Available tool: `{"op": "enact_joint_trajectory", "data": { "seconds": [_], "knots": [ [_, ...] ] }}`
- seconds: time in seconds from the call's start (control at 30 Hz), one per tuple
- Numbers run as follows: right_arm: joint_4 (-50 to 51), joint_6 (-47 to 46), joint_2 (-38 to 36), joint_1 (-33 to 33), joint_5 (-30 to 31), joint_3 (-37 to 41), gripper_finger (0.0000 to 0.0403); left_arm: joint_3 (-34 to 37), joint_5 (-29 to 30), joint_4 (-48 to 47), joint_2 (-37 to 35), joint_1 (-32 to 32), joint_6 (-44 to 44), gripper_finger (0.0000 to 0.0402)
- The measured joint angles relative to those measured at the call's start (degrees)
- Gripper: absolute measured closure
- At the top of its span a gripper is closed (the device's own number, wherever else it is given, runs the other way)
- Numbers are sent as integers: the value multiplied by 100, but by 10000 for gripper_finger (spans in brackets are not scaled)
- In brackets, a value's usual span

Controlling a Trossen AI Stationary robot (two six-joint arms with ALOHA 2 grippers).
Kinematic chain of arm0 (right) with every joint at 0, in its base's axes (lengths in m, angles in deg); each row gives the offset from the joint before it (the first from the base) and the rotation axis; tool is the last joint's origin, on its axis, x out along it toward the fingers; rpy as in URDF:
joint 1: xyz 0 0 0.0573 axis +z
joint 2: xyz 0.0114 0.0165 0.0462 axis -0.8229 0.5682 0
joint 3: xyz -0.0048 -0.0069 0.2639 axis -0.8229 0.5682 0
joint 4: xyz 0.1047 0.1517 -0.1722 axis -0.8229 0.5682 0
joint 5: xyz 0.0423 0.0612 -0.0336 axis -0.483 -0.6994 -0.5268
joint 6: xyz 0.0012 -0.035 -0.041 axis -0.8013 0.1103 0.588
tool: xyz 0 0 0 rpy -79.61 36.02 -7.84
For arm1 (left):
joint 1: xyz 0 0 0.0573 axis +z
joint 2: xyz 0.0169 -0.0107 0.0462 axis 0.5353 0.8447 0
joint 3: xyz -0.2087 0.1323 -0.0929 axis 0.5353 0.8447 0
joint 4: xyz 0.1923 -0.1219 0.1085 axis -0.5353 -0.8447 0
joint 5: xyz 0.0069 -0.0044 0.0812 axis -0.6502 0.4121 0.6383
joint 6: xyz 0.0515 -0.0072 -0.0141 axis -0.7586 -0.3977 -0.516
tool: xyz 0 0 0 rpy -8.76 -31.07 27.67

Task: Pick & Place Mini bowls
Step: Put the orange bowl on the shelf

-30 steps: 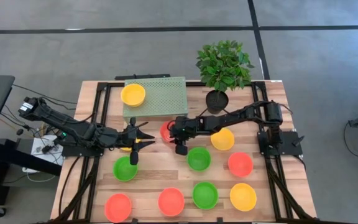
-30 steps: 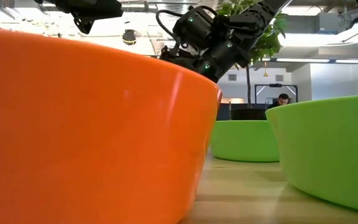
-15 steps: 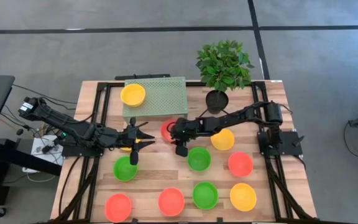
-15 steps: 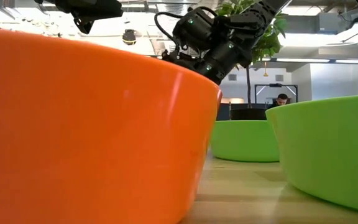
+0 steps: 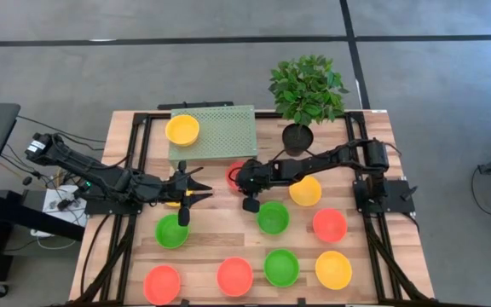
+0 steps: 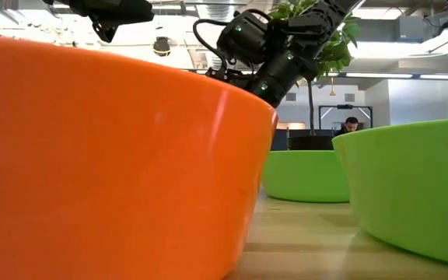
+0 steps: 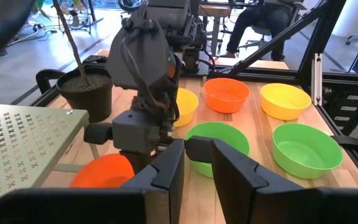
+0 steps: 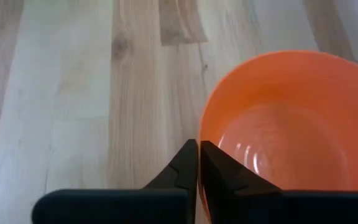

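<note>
Near the table's middle, just in front of the pale green rack (image 5: 224, 135), sits a red mini bowl (image 5: 232, 170), orange in the right wrist view (image 8: 278, 124). My right gripper (image 5: 236, 179) slants down from the right and is shut on it. My left gripper (image 5: 205, 183) hovers open to the left of that bowl, with nothing between its fingers (image 7: 166, 168). A yellow bowl (image 5: 176, 202) lies on the table under it. Another yellow bowl (image 5: 182, 130) rests on the rack. Several green, red and yellow bowls stand on the near half of the table. My right gripper (image 8: 198, 149) pinches the red bowl's rim (image 8: 201, 134) on the side toward the table's near edge. One finger is inside the bowl and one outside. The fingers slant down from above and from the right. Whether the bowl's bottom is off the wood I cannot tell.
A black plant pot (image 5: 297, 136) with a leafy plant stands at the far right, close behind my right arm. Green bowls (image 5: 273, 217) (image 5: 171, 231) lie just in front of the two grippers. In the low view a large orange bowl (image 6: 92, 155) blocks most of the table.
My right gripper has tipped a little at the wrist over the red bowl and has shut on its rim. Less of the bowl now shows from above. My left arm has kept still.
</note>
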Motion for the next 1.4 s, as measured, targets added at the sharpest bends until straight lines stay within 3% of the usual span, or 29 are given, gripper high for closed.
{"op": "enact_joint_trajectory", "data": {
  "seconds": [0.37,0.67,0.97,1.17,1.4],
  "knots": [
    [904,82,-67,553,-128,-1172,399,0,0,2,0,0,0,321],
    [2136,555,-66,713,765,-2285,400,0,0,52,0,0,1,321],
    [2360,1181,-69,393,1015,-2901,399,0,-2,97,0,0,2,321],
    [2180,1633,-67,-185,1170,-2920,400,0,-2,129,0,0,2,321],
    [1819,1836,-56,-807,396,-2920,400,0,-2,244,2,2,-28,321]
  ]
}}
